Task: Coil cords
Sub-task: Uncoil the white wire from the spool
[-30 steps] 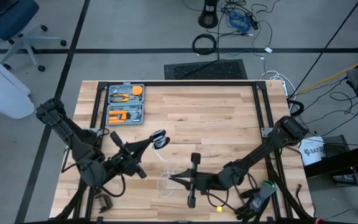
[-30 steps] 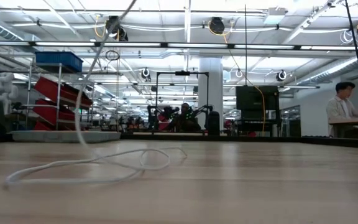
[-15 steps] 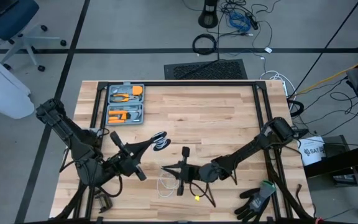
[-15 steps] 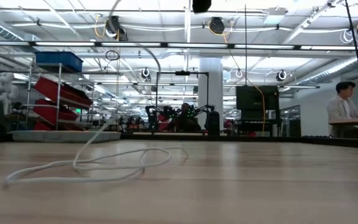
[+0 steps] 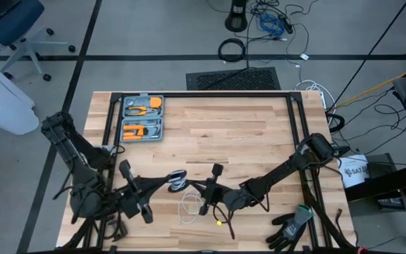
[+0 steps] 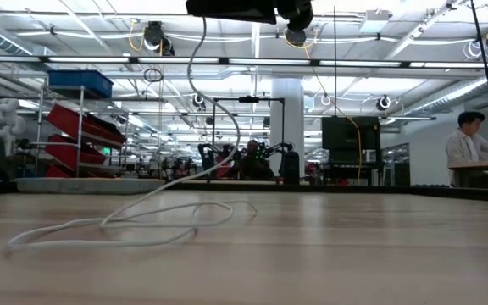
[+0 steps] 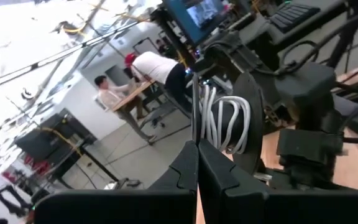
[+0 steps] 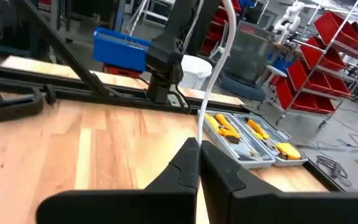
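- The tool case lies on the table in its far left corner, well apart from both arms.
- The reel is held up in the air over the table's middle, toward the front, by the left gripper.
- The right gripper is just right of the reel.
- The cord lies in loose loops on the table in front of the reel, between the two arms.
- A glove lies at the front right corner.
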You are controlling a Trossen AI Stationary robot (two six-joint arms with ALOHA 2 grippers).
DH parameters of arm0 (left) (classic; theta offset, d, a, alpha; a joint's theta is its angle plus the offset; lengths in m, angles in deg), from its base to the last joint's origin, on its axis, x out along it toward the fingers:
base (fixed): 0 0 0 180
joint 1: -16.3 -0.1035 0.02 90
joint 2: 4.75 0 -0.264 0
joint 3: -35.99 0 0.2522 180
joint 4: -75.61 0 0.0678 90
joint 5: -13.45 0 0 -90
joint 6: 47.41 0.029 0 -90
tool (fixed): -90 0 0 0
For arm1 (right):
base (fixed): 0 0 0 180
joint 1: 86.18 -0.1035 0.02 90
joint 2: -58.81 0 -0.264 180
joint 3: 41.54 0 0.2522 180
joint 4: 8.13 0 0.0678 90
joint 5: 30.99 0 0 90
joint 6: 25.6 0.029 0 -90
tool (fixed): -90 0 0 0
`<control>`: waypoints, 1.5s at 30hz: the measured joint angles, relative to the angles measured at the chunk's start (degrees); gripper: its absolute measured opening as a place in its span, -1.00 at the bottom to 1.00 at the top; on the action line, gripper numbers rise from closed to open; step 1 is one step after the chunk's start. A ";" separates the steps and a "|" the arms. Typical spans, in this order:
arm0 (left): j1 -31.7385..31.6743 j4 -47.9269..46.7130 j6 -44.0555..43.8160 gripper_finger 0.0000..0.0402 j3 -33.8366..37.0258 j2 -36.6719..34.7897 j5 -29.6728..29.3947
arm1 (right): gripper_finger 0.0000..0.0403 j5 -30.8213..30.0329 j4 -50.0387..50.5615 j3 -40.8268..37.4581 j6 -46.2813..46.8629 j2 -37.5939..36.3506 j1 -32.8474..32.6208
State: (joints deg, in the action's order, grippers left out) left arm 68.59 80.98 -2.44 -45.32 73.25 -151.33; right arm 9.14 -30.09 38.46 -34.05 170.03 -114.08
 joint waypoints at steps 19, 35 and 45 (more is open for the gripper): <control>7.85 1.80 2.01 -0.99 -0.02 -0.92 1.53 | -0.97 1.63 43.22 0.00 26.56 -9.88 -3.92; 3.88 1.01 -0.73 -0.99 -0.02 -0.92 3.18 | -0.36 14.15 10.03 -0.01 9.02 -10.09 -4.43; 1.45 0.28 -2.70 -0.99 -0.02 -0.90 8.76 | -0.18 17.08 -15.59 0.00 -7.07 -8.41 -2.70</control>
State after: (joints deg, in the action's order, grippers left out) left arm 70.03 81.26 -5.14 -45.34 72.35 -142.57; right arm 26.22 -45.68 38.46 -41.12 161.62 -116.78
